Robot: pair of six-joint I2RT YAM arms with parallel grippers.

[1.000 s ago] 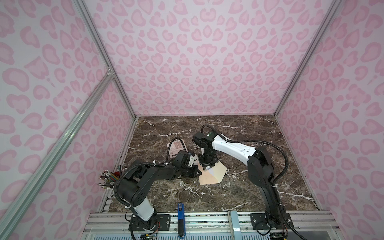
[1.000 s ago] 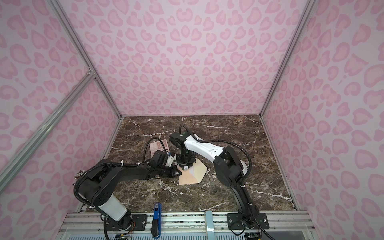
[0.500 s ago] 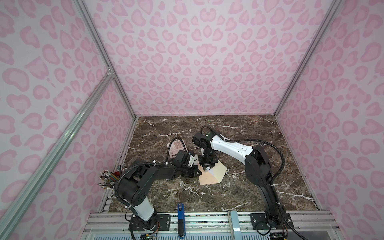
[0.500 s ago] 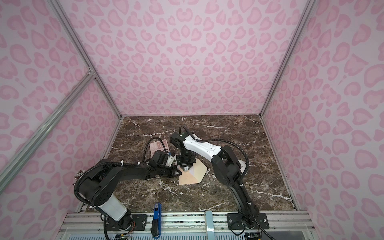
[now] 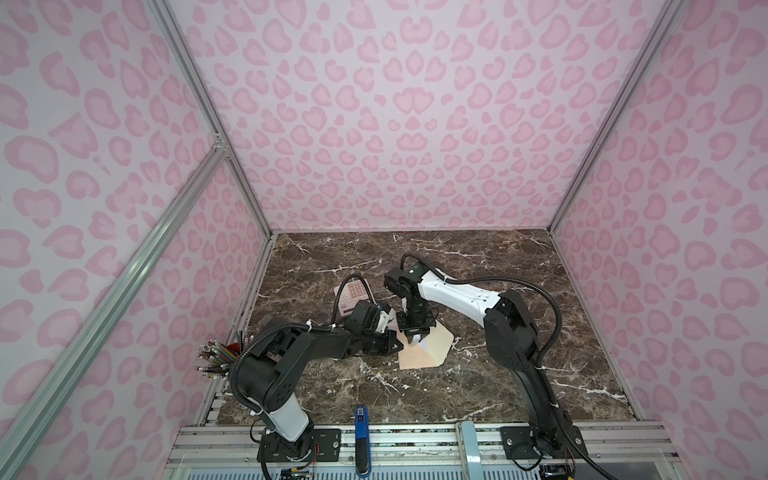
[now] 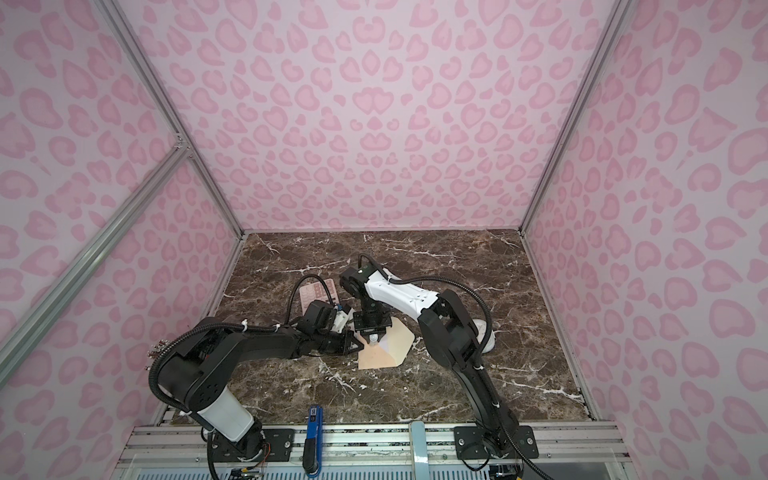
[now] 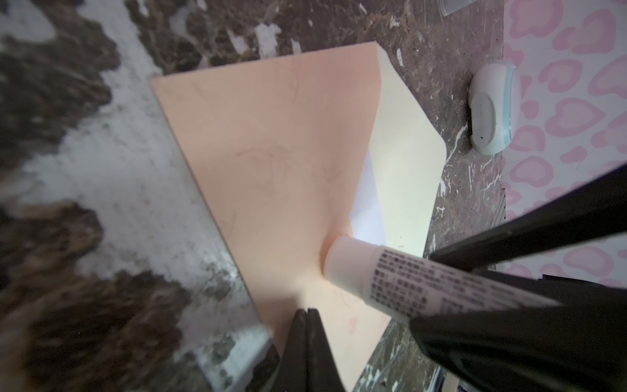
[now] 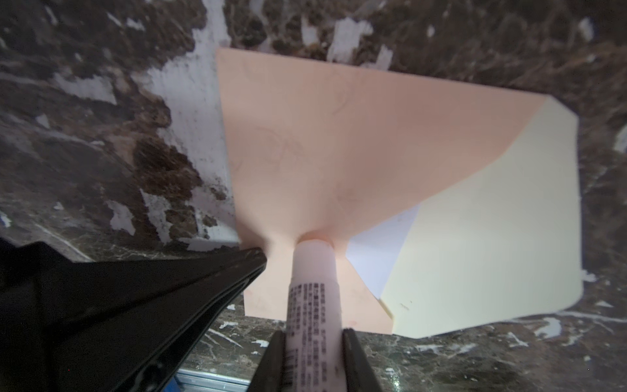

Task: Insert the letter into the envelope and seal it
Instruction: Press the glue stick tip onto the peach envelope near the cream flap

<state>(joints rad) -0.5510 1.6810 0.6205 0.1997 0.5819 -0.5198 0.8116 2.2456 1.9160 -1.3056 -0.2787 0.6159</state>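
The peach envelope (image 5: 417, 355) (image 6: 378, 355) lies flat on the marble table, its cream flap (image 8: 492, 237) (image 7: 403, 169) folded open. A white triangle of the letter (image 8: 380, 251) (image 7: 368, 210) shows at the envelope's mouth; the rest is inside. My right gripper (image 8: 312, 334) (image 5: 413, 337) is shut on a white glue stick (image 8: 312, 292) (image 7: 373, 275), whose tip presses on the envelope (image 8: 339, 135) at the edge of the mouth. My left gripper (image 7: 307, 310) (image 5: 398, 344) is shut and empty, its tips resting on the envelope (image 7: 271, 152) near one short edge.
A pink calculator (image 5: 353, 297) (image 6: 318, 293) lies just behind the left gripper. A bunch of pencils (image 5: 218, 359) stands at the table's left edge. A small white and pale blue object (image 7: 492, 108) (image 6: 486, 332) lies right of the envelope. The two arms nearly touch over the envelope.
The right arm's elbow has shifted slightly to the left. Both grippers stay in place on the envelope.
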